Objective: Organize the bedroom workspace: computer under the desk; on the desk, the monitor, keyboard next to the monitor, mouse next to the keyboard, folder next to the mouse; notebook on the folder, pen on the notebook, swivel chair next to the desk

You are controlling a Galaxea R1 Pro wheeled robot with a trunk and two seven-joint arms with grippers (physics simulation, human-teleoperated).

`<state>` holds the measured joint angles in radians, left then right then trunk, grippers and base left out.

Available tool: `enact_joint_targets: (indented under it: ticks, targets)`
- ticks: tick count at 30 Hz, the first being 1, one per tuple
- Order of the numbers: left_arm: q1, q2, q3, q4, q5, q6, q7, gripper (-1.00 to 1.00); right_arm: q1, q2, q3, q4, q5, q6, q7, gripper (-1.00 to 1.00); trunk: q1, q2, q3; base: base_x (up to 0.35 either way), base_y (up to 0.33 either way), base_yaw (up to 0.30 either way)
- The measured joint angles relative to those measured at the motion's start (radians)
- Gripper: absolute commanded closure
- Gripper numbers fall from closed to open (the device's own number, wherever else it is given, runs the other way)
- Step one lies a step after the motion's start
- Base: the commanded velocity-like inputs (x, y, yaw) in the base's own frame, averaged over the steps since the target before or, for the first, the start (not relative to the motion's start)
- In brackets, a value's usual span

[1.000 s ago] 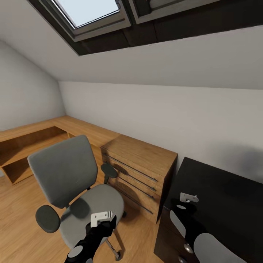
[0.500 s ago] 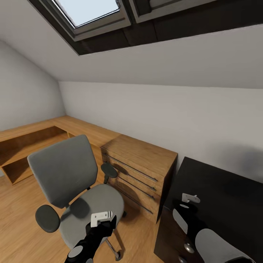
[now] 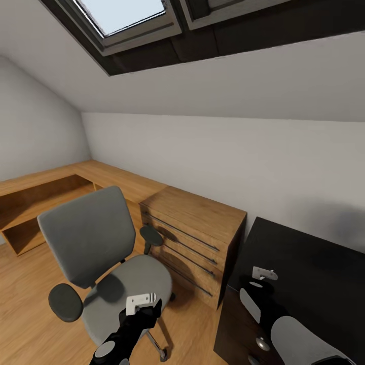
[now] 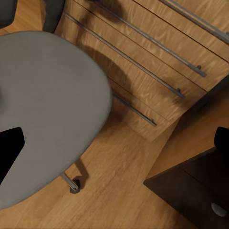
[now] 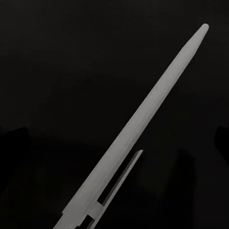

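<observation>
The pen (image 5: 138,133) lies flat on the black desk (image 3: 314,274), directly in front of the right gripper (image 3: 263,276), which hangs low over the desk. In the right wrist view the pen's long axis runs diagonally, with the narrow tip pointing away toward one corner and the clip end close to the camera. The dark fingers (image 5: 14,143) appear at both edges of this view, well apart, so the right gripper seems released, with the pen between them and not yet touched. The right arm is clearly the nearer one. The left gripper (image 3: 144,306) hovers over the chair (image 3: 91,243) seat; it seems released too.
</observation>
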<state>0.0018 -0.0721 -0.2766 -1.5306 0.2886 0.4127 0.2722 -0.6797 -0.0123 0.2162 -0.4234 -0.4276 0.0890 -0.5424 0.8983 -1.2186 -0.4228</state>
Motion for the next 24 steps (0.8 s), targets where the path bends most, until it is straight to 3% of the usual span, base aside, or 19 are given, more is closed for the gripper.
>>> enact_joint_targets:
  ticks: [7, 16, 24]
  targets:
    - [0.000, 0.000, 0.000, 0.000, 0.000, 0.000, 0.000, -1.00, 0.000, 0.000, -0.001, 0.000, -0.005, -0.001, 0.001, -1.00, 0.000, 0.000, 0.000, 0.000, 0.000, 0.000]
    - [0.000, 0.000, 0.000, 0.000, 0.000, 0.000, 0.000, -1.00, 0.000, -0.001, -0.007, -0.006, -0.089, -0.010, 0.032, -1.00, 0.000, 0.000, 0.000, 0.000, 0.000, 0.000]
    - [0.000, 0.000, 0.000, 0.000, 0.000, 0.000, 0.000, -1.00, 0.000, -0.001, -0.008, -0.008, -0.108, -0.010, 0.040, -1.00, 0.000, 0.000, 0.000, 0.000, 0.000, 0.000]
